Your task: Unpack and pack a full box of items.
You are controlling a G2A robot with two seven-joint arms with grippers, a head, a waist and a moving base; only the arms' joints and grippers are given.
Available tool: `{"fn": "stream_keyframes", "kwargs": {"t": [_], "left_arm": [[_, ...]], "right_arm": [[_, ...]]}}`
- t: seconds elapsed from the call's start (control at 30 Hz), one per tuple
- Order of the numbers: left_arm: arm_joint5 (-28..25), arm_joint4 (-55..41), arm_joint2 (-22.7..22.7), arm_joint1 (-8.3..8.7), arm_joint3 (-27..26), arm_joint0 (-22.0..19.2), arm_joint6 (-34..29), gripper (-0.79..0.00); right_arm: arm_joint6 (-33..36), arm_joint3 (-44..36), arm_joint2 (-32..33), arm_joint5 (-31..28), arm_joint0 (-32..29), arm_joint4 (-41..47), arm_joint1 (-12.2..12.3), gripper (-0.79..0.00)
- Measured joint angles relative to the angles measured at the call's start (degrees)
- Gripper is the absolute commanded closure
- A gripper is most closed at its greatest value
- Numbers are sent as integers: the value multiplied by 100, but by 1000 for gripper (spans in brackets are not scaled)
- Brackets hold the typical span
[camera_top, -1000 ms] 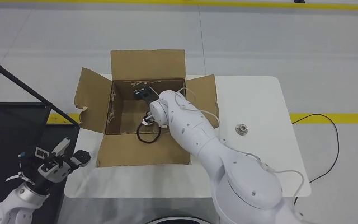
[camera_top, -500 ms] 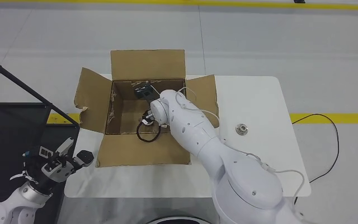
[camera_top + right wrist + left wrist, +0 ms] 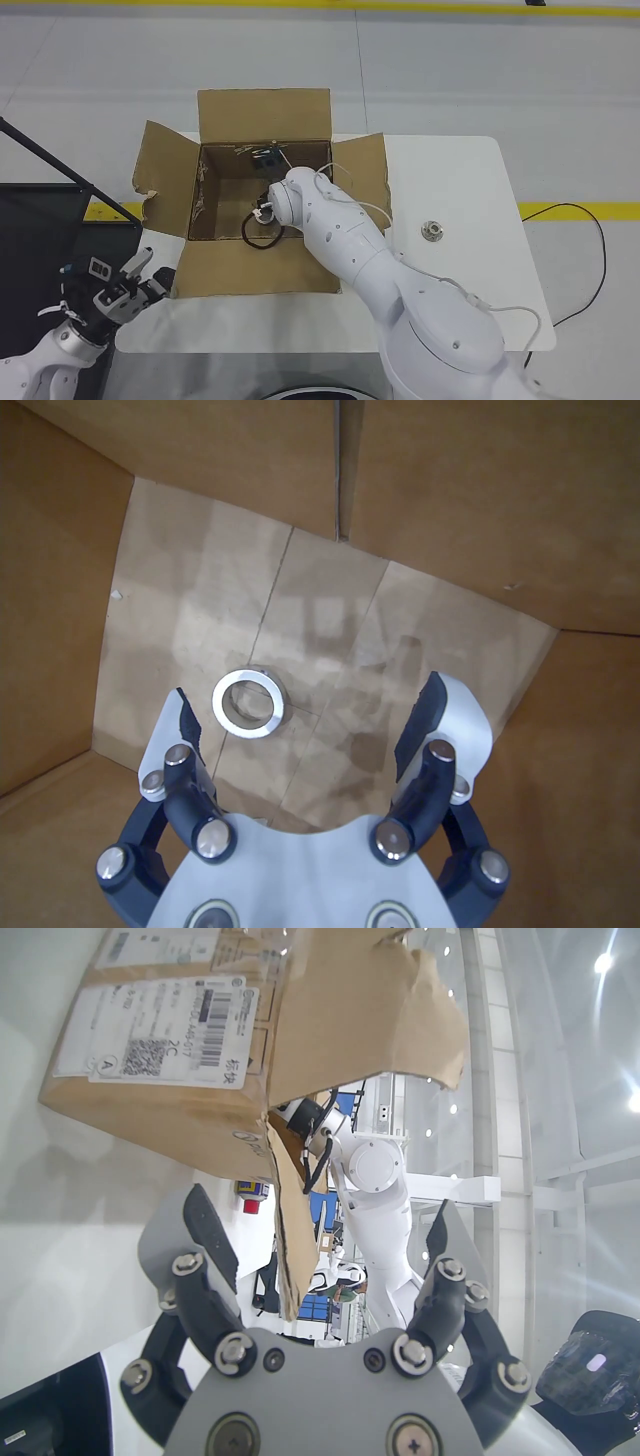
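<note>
An open cardboard box [image 3: 165, 190] stands on the white table [image 3: 450, 180], all its flaps folded out. My right arm reaches down into it, and my right gripper [image 3: 268, 158] hangs near the middle of the box. In the right wrist view this gripper [image 3: 307, 710] is open over the box floor [image 3: 350, 620], with nothing between its fingers. A metal ring [image 3: 248, 704] lies flat on the floor, close to one fingertip [image 3: 187, 715]. My left gripper [image 3: 150, 276] is open and empty, off the table's near left corner. The box's labelled side [image 3: 165, 1053] faces my left gripper [image 3: 320, 1213].
A small round metal part [image 3: 432, 231] lies on the table right of the box. A black surface [image 3: 40, 240] and a thin dark pole [image 3: 45, 155] stand left of the table. The right arm [image 3: 372, 1168] shows beyond the box's torn flap [image 3: 295, 1248].
My left gripper has moved slightly toward the box and turned. My right gripper has shifted slightly toward the box's back wall.
</note>
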Motion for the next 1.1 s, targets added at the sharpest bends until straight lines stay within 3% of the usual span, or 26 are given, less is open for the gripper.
{"fn": "stream_keyframes", "kwargs": {"t": [0.07, 0.13, 0.6, 1.1], "left_arm": [[-21, 23, 60, -3, -25, 14, -17, -108], [-37, 40, 97, -3, -44, 21, -51, 0], [-95, 187, 277, 18, -79, -24, -319, 0], [-214, 82, 339, 63, 99, -91, -898, 0]], "right_arm": [[41, -25, 43, 2, 2, -3, 13, -785], [112, -47, 77, 1, 6, -9, 23, -785], [366, -176, 289, 29, -12, -173, 88, -785], [415, -514, 508, 437, -34, -468, 193, -785]]}}
